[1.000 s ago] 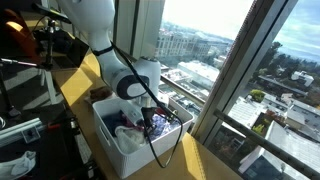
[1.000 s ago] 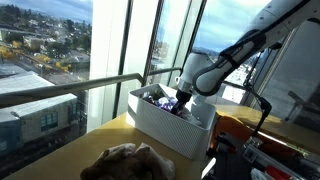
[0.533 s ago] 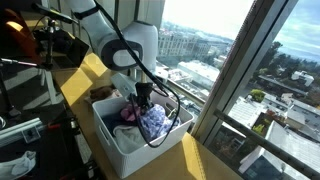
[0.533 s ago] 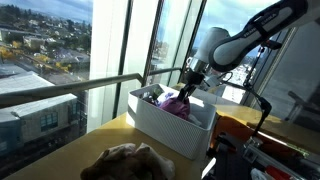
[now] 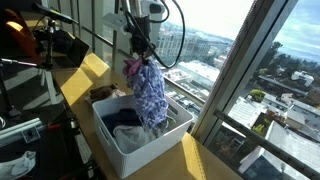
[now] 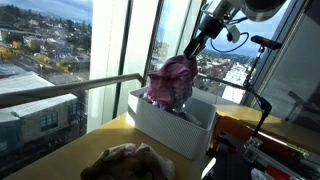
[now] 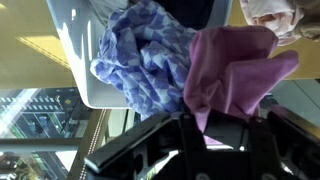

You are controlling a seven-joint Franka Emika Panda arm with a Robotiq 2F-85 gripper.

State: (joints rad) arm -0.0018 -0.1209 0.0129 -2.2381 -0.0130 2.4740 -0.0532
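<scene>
Clothes high over the white bin (image 5: 128, 157), and we see the fingers (image 5: 140, 51) clenched on a bunch of two pieces: a pink cloth (image 5: 133, 68) at the pinch and a blue patterned cloth (image 5: 151, 98) dangling below it, straight above the bin. In the wrist view the blue patterned cloth (image 7: 145, 55) spreads wide while the pink cloth (image 7: 235, 70) sits right at the fingers. That worries us, because the blue one may be caught only by a fold and could slide free. Its lower end hangs below the bin's rim, and we cannot tell whether it clears the dark clothes (image 5: 125, 126) inside. A sideways swing might snag the rim, drag those out, or drop the load onto the bench (image 5: 196, 160) beside the bin.
</scene>
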